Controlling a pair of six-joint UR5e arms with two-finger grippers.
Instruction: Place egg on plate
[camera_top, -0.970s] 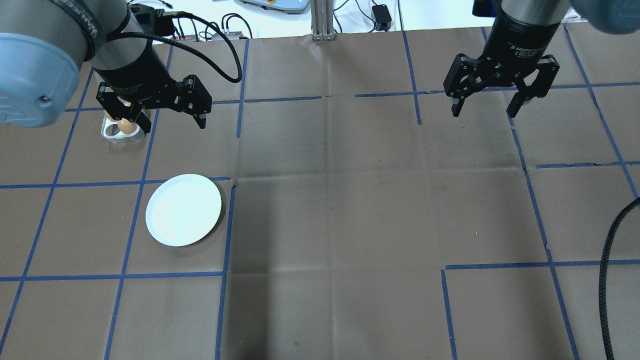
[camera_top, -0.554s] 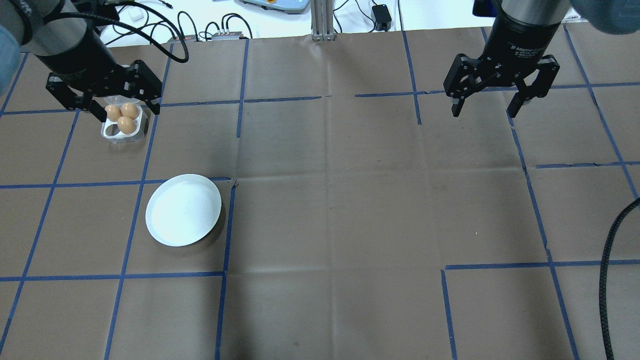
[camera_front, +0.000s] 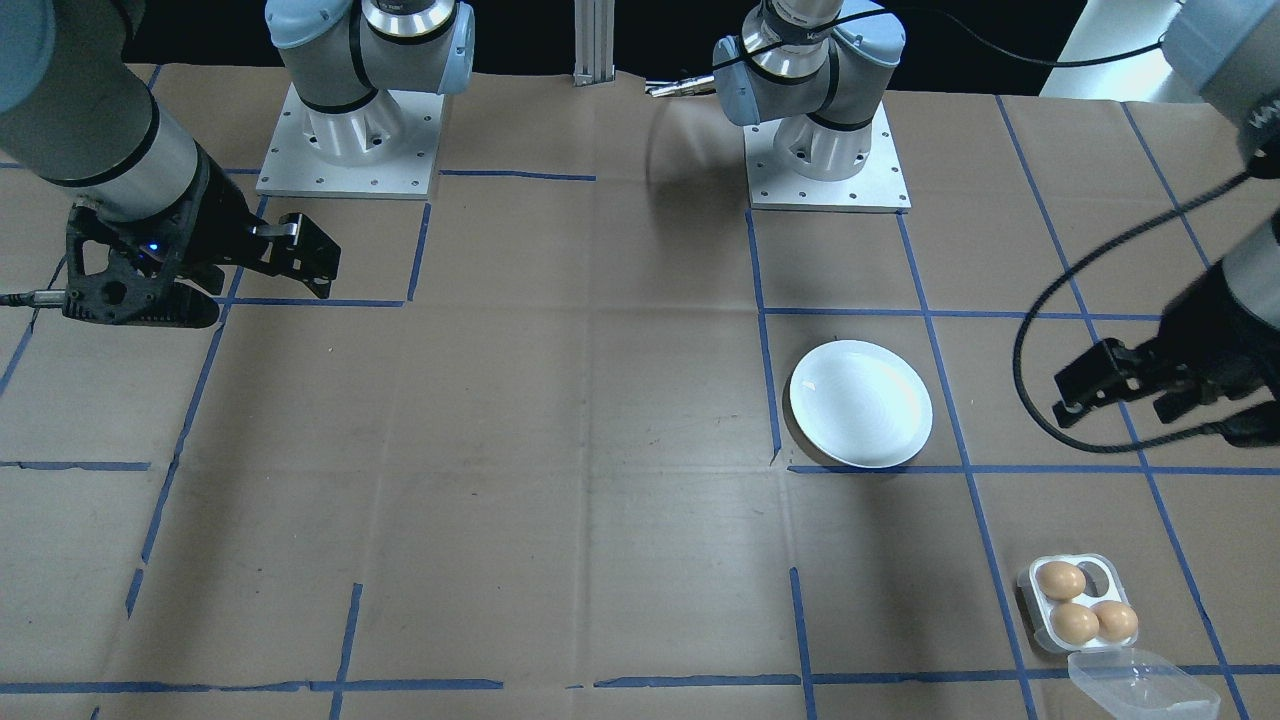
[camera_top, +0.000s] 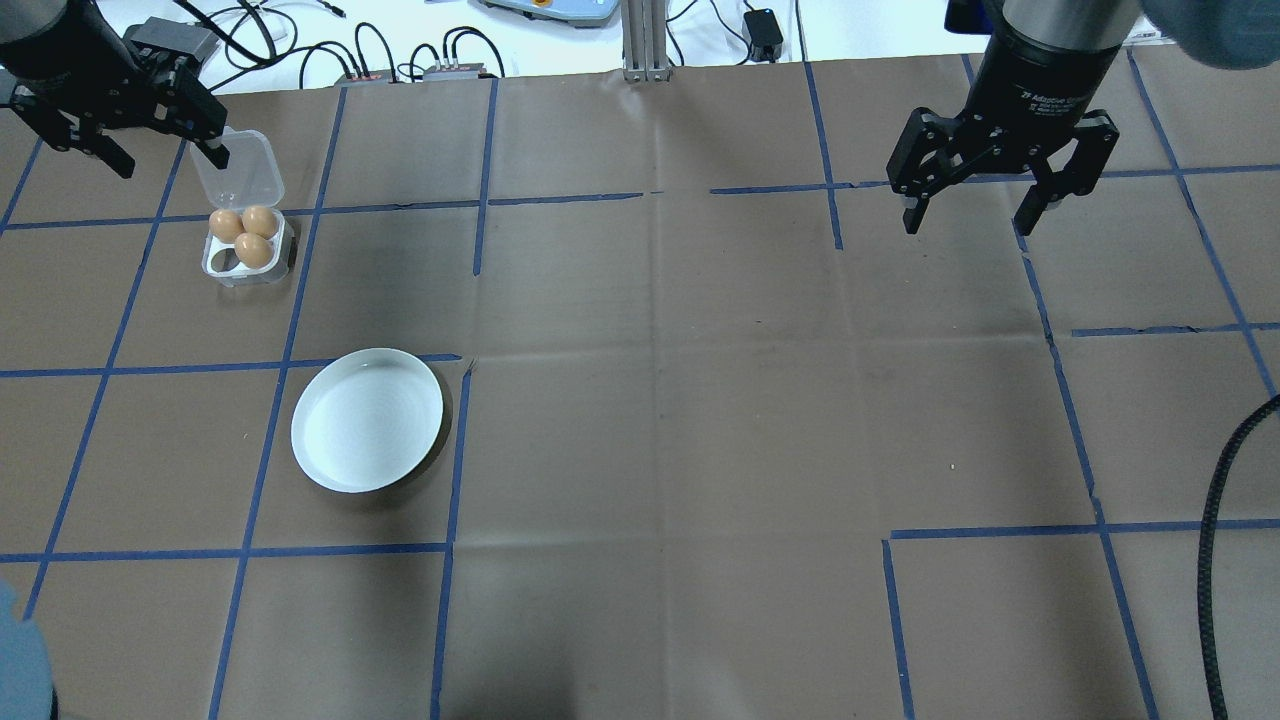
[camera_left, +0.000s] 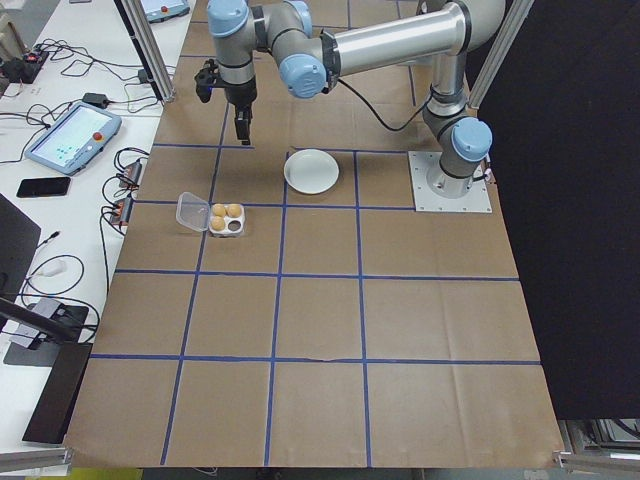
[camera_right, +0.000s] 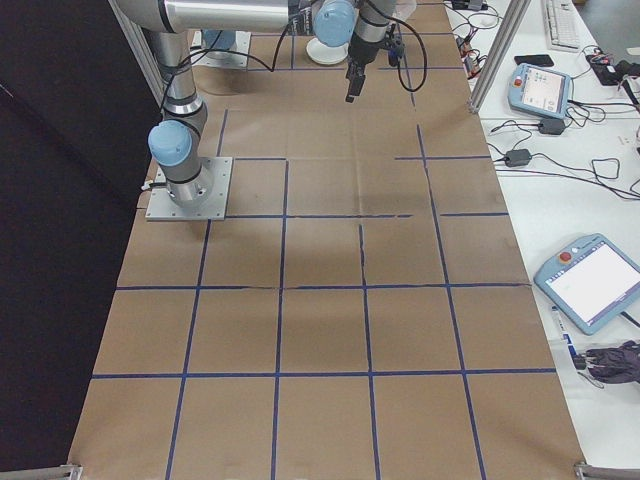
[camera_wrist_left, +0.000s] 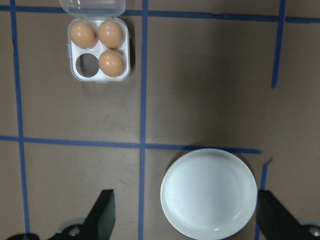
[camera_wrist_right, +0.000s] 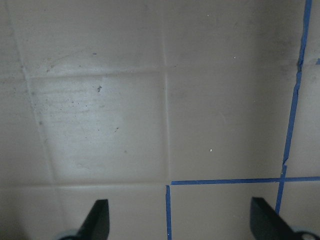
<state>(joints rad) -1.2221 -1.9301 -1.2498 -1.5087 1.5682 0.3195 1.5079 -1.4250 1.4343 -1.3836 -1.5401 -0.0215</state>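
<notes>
Left gripper (camera_top: 160, 150) spread wide and holding nothing at upper left of the overhead view, right gripper (camera_top: 975, 210) likewise spread and bare at upper right — three eggs (camera_top: 245, 235) sit in the clear tray (camera_top: 222, 268) at upper left, plate (camera_top: 367, 419) bare just below it.

Bright, even light; soft shadows

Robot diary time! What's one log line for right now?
left gripper: open, empty | right gripper: open, idle | eggs: three in tray | plate: empty
</notes>
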